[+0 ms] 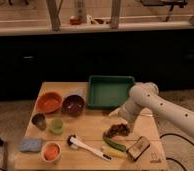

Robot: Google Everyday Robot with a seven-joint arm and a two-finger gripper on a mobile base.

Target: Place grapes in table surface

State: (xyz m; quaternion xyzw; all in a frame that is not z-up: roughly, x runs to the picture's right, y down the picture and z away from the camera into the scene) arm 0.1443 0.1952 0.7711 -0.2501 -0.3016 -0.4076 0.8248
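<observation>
Where the white arm bent down over the right side of the table surface (pixel 92 125), we found the gripper (pixel 119 122) low, just above and slightly right of the grapes (pixel 119 130). Whether the claw was clenched or released we could not tell; it was not touching the bunch. Grapes lay on the bare wood, near the front right, just behind a long green vegetable (pixel 113 144). Green tray (pixel 110 91) sat behind them. Maroon bowl (pixel 73 104) and orange bowl (pixel 49 102) stood to the left, well apart from the bunch.
</observation>
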